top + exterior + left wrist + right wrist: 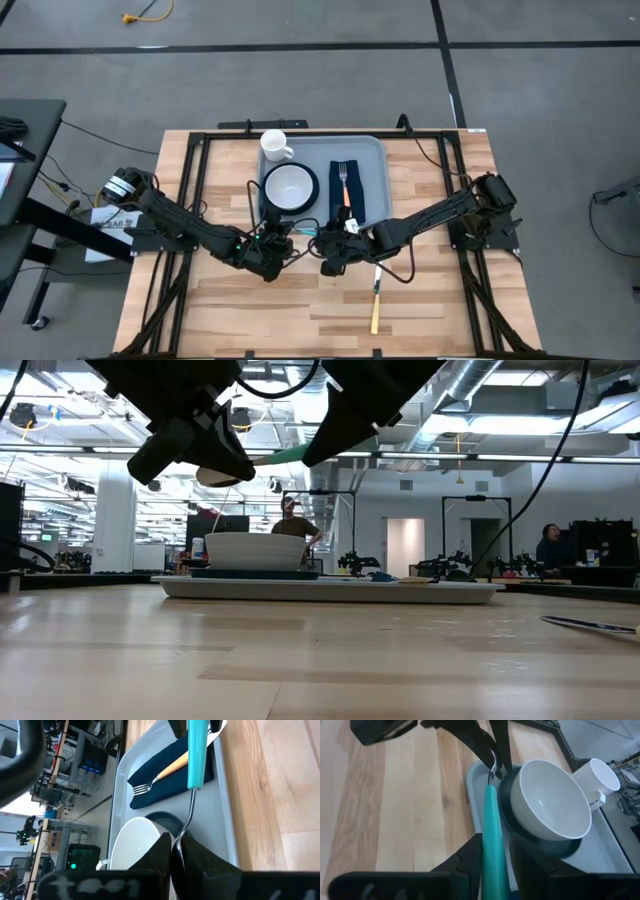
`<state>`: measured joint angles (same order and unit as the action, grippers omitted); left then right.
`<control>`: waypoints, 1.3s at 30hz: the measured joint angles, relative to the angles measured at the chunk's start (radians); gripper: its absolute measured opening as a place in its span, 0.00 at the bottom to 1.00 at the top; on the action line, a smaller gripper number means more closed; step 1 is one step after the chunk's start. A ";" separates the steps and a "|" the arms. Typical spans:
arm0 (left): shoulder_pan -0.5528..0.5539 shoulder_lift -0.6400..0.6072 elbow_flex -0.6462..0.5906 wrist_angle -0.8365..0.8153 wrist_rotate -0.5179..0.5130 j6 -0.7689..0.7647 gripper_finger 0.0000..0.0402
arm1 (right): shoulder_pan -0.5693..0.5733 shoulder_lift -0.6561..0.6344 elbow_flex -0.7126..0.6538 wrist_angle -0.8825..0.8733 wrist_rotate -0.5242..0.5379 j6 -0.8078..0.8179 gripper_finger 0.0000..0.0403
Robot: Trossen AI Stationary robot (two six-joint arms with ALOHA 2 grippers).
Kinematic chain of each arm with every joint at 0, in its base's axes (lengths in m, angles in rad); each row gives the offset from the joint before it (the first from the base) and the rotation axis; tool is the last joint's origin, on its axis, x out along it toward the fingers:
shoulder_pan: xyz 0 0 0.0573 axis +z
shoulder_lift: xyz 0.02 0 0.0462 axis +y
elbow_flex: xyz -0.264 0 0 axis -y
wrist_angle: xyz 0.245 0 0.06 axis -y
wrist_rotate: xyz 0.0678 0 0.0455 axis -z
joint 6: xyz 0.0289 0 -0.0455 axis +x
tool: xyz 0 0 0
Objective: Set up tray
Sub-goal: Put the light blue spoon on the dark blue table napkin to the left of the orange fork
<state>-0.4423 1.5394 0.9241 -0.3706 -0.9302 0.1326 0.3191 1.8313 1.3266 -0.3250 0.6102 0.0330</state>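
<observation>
I've got the tray (372,160) at the far middle of the wooden tabletop (430,290), workshop room behind. Left pincer (176,851) is clamped on the teal spoon's (197,755) metal end, right pincer (495,851) grips its handle; the bowl end shows past the left pincer.

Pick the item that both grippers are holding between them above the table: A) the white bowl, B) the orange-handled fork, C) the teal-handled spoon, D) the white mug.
C. The left gripper pinches the metal end of the teal-handled spoon and the right gripper clamps its teal handle, beside the tray; fork, mug and bowl all rest on the tray.
</observation>
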 joint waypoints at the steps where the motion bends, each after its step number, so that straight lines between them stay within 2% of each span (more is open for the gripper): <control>1: 0.000 0.000 0.000 -0.002 0.000 -0.001 0.02 | 0.000 0.000 0.000 0.007 -0.002 0.000 0.20; 4: -0.001 0.000 0.000 -0.007 0.010 -0.004 0.02 | 0.000 0.000 0.000 0.020 -0.015 -0.008 0.10; 12: -0.001 0.000 -0.001 -0.003 0.007 0.002 0.06 | -0.001 0.001 0.000 0.026 -0.018 0.046 0.10; 19: -0.013 0.001 -0.003 0.028 -0.128 0.015 0.18 | -0.005 -0.001 0.000 0.022 -0.019 0.103 0.09; 23: -0.027 0.001 -0.003 0.025 -0.233 0.075 0.25 | -0.008 -0.001 0.001 -0.023 -0.019 0.175 0.09; 26: -0.048 0.002 -0.003 0.026 -0.328 0.104 0.29 | -0.017 -0.002 0.002 -0.074 -0.013 0.273 0.09; 29: -0.077 0.001 -0.003 0.024 -0.427 0.110 0.31 | -0.032 0.002 -0.001 -0.198 0.021 0.416 0.09; 32: -0.112 0.001 -0.002 -0.001 -0.471 0.092 0.31 | -0.052 0.000 -0.001 -0.326 0.085 0.593 0.09; 35: -0.145 -0.011 -0.002 -0.046 -0.455 0.005 0.31 | -0.071 0.000 -0.001 -0.436 0.137 0.748 0.09; 39: -0.184 -0.056 -0.002 -0.161 -0.350 -0.181 0.31 | -0.104 -0.005 -0.001 -0.519 0.164 0.883 0.09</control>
<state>-0.6261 1.4835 0.9218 -0.5317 -1.2804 -0.0481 0.2147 1.8264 1.3256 -0.8443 0.7745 0.9156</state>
